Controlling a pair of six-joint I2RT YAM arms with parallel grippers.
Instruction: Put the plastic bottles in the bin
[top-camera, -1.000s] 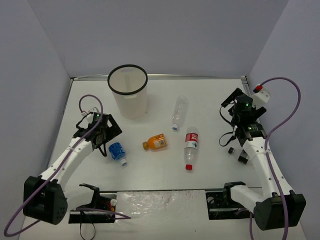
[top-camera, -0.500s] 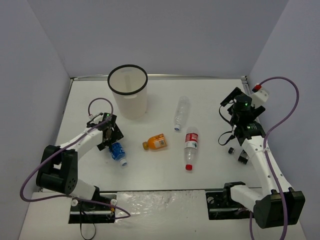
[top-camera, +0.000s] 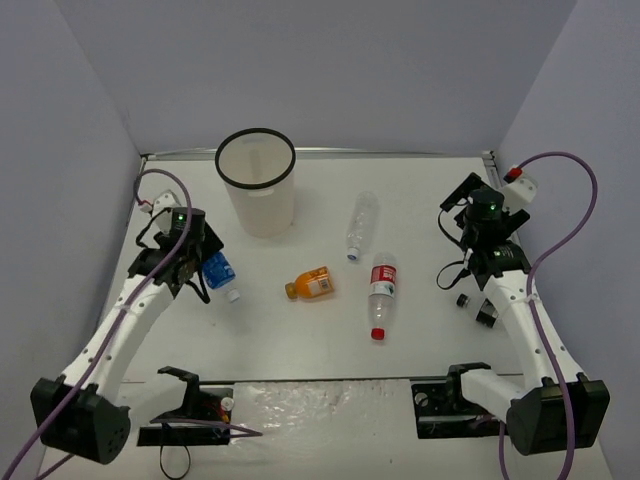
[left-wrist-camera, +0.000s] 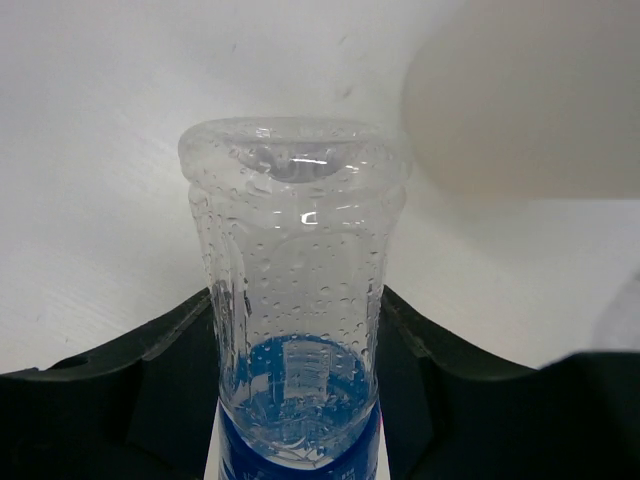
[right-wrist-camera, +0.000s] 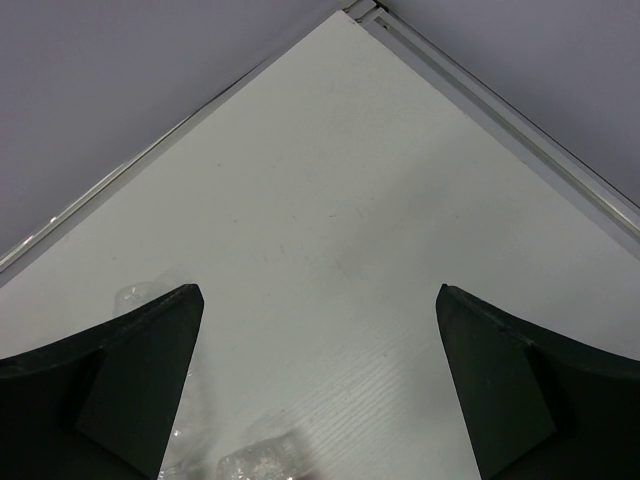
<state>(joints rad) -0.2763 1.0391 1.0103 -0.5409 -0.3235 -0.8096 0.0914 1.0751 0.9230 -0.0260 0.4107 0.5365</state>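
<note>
My left gripper (top-camera: 200, 268) is shut on the clear bottle with the blue label (top-camera: 217, 272), left of the table's middle. The left wrist view shows that bottle (left-wrist-camera: 295, 300) clamped between both black fingers (left-wrist-camera: 150, 370). The translucent bin (top-camera: 262, 208) with its black rim stands behind and to the right of it. An orange bottle (top-camera: 310, 284), a red-label bottle (top-camera: 382, 290) and a plain clear bottle (top-camera: 360, 224) lie mid-table. My right gripper (right-wrist-camera: 320, 300) is open over bare table at the right (top-camera: 470, 212), with nothing between its fingers.
Grey walls close in the table on three sides, with a metal rail (top-camera: 400, 152) along the back edge. Purple cables (top-camera: 575, 215) loop off both arms. A blurred clear bottle part (right-wrist-camera: 250, 465) shows at the bottom of the right wrist view.
The left gripper has shut on the blue-label bottle and carried it up and to the left, off its earlier spot. The right arm has stayed still.
</note>
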